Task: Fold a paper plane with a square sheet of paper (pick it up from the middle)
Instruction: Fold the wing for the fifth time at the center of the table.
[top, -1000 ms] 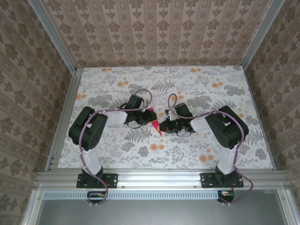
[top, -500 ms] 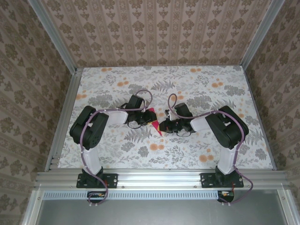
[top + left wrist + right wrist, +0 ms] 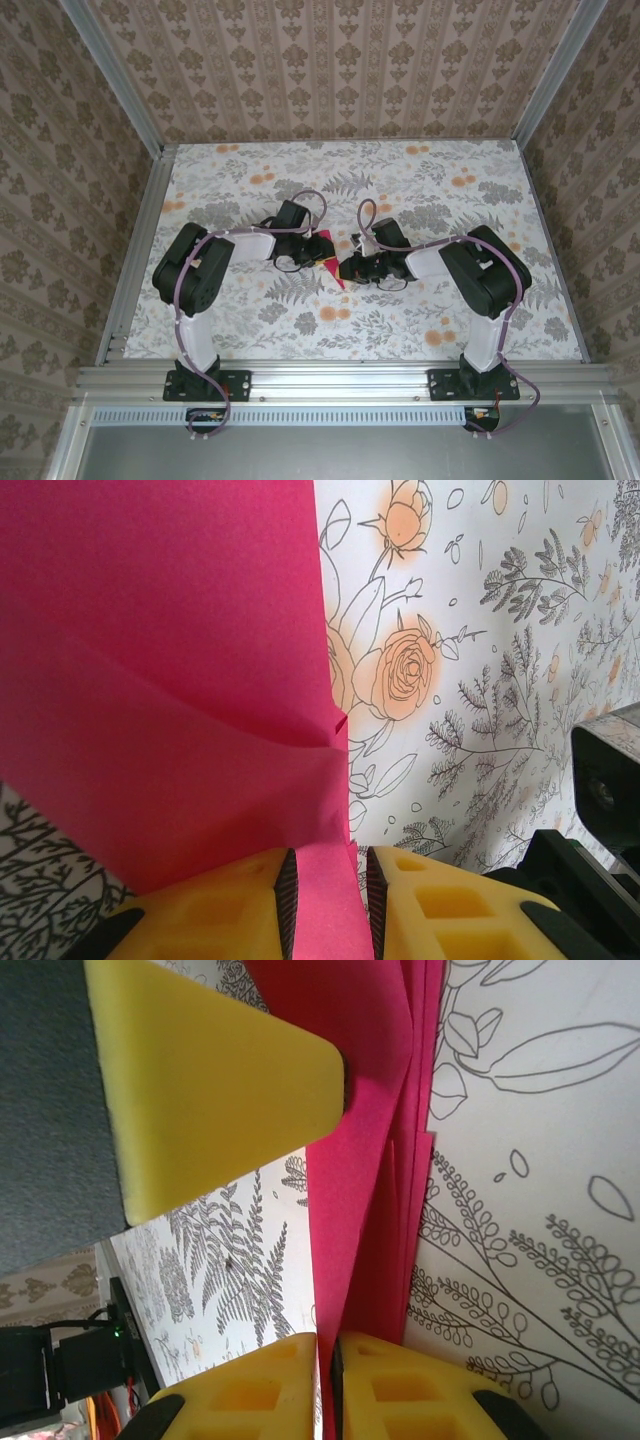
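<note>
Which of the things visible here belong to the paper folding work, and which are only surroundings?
Belong to the job:
- pink paper, partly folded
- left gripper, at it with fingers apart
- right gripper, pinching it

Only surroundings:
- flowered tablecloth
- patterned walls
- metal frame

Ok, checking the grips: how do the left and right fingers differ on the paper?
The left fingers stand apart with paper filling the gap; the right fingers nearly touch, pinching a thin edge. The left fingers face a broad creased flap; the right fingers face stacked layers. Both are yellow.
</note>
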Motion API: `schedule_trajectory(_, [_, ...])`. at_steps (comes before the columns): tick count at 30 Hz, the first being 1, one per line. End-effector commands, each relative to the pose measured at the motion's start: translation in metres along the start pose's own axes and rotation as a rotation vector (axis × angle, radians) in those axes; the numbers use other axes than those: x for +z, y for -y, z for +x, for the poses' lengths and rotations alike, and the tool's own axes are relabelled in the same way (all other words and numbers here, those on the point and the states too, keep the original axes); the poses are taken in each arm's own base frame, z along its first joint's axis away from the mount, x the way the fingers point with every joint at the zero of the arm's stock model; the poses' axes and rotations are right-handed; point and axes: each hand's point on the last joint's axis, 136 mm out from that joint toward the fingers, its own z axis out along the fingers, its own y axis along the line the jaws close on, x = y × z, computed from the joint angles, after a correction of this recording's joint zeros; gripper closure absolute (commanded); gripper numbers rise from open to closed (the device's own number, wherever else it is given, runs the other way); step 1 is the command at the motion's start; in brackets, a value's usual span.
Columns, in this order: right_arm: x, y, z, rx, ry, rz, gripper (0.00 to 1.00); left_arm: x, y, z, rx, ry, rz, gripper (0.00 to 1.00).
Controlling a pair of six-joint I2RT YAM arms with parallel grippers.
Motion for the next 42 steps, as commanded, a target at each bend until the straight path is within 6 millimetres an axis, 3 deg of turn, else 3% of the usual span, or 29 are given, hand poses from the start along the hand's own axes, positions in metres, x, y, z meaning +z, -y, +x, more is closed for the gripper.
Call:
schedule_trajectory(1, [-0.006, 0.005, 0.013, 0.033, -0.051, 0.031, 0.86, 0.005, -0.020, 0.005, -0.015, -0.024, -0.072, 0.72])
schedule_trajectory(6, [-0.010, 0.000, 0.020, 0.039, -0.074, 0.016, 0.87, 0.005, -0.021, 0.006, -0.018, -0.024, -0.077, 0.72])
schedule_trajectory(15, [-0.007, 0.008, 0.034, 0.058, -0.130, 0.036, 0.91, 0.004, -0.023, 0.006, -0.023, -0.025, -0.083, 0.72])
schedule_trajectory(22, [-0.013, 0.007, 0.044, 0.059, -0.147, 0.040, 0.85, 0.004, -0.024, 0.006, -0.025, -0.022, -0.087, 0.72])
schedule_trajectory(26, [-0.015, 0.008, 0.048, 0.059, -0.158, 0.047, 0.90, 0.004, -0.026, 0.007, -0.028, -0.025, -0.091, 0.72])
schedule_trajectory(32, [-0.011, 0.014, 0.055, 0.058, -0.191, 0.085, 0.95, 0.004, -0.027, 0.007, -0.032, -0.026, -0.093, 0.72])
schedule_trajectory(38, [-0.012, 0.023, 0.062, 0.035, -0.228, 0.179, 0.92, 0.005, -0.027, 0.008, -0.032, -0.027, -0.092, 0.72])
schedule_trajectory(42, [-0.022, 0.001, 0.048, -0.013, -0.164, 0.143, 0.85, 0.005, -0.027, 0.008, -0.031, -0.031, -0.091, 0.72])
